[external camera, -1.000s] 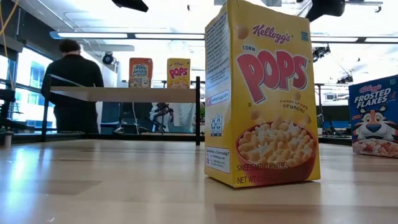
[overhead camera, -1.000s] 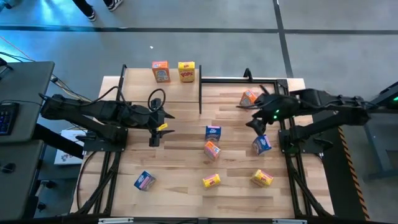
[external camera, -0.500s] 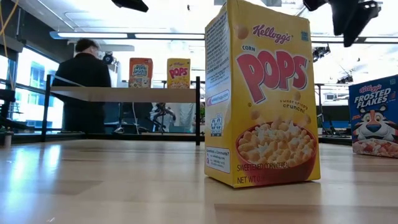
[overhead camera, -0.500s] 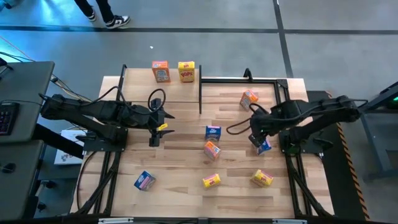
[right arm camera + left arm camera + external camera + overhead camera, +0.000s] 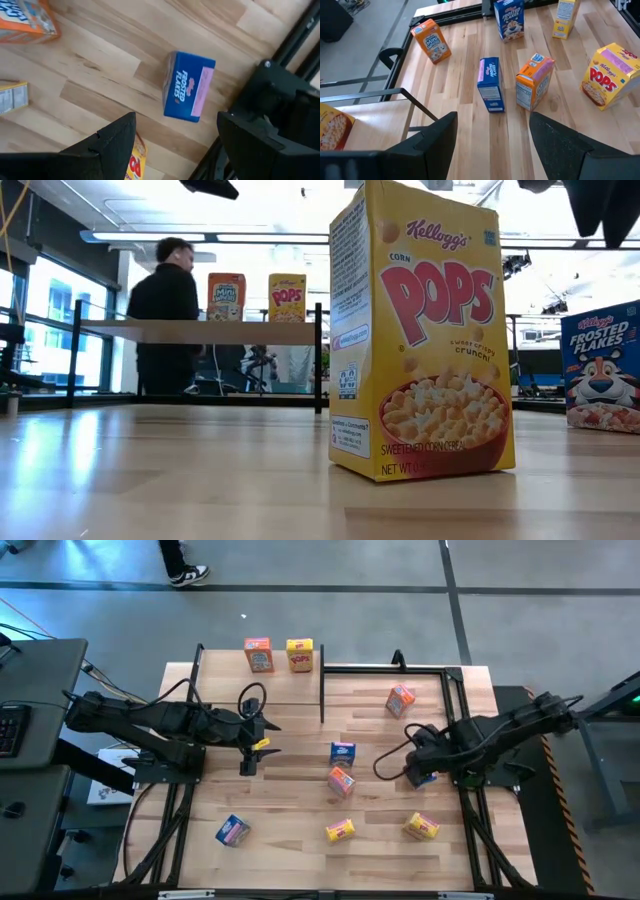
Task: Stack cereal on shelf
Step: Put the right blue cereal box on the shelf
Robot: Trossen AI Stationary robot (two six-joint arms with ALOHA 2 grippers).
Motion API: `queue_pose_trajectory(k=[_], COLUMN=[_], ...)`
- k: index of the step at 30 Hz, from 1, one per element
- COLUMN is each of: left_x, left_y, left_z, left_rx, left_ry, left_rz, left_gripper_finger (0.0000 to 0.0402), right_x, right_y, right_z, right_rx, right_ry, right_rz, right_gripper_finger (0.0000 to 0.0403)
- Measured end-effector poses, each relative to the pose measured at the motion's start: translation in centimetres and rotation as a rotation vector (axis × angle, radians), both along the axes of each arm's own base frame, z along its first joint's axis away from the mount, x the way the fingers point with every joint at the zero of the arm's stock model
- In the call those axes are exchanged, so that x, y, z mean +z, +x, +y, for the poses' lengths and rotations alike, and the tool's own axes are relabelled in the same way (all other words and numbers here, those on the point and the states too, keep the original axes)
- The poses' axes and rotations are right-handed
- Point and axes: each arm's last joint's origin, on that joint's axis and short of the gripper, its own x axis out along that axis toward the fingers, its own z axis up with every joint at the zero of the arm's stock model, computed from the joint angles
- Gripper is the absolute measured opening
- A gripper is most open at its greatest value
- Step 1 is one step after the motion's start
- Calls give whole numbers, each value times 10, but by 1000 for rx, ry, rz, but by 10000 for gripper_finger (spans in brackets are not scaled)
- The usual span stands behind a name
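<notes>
Right hand (image 5: 417, 764) hung low over the bench (image 5: 290, 810) near its right edge, fingers spread wide and pinching nothing, with a blue Frosted Flakes box (image 5: 189, 86) standing upright straight ahead between them. I took this for the reach before a pickup: the next move would be to drop around the box's narrow sides and close. The left hand (image 5: 247, 762) waited over the left half of the bench, its fingers spread too. The shelf (image 5: 222, 685) stood at the far left corner, holding an orange box (image 5: 258, 655) and a yellow box (image 5: 299, 655) upright side by side, with bare board beside them. Six other boxes were scattered on the bench, a blue one and an orange one close together near the middle. The blue box sat just beside the black frame rail (image 5: 295, 35) at the bench's edge, so that side looked tight to me, while the inner side was open wood. A black upright post (image 5: 322, 690) stood between this box and the shelf, so I judged the carry would need height.
</notes>
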Motion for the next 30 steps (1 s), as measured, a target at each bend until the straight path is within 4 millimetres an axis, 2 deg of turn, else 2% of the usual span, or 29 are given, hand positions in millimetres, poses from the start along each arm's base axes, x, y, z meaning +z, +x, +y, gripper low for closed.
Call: queue_pose_trajectory(k=[7,17,30], left_x=[0,0,4], left_y=[0,0,3], left_z=[0,0,0], left_rx=[0,4,4], left_ry=[-1,-7,-16], left_rz=[-2,-4,-54], left_gripper_finger=[239,239,239], right_x=[-11,-26,-8], right_y=[9,23,6], right_z=[12,18,8], right_rx=[-6,53,157], right_ry=[-27,-66,-121], right_rz=[63,142,35], right_gripper_finger=[271,271,271])
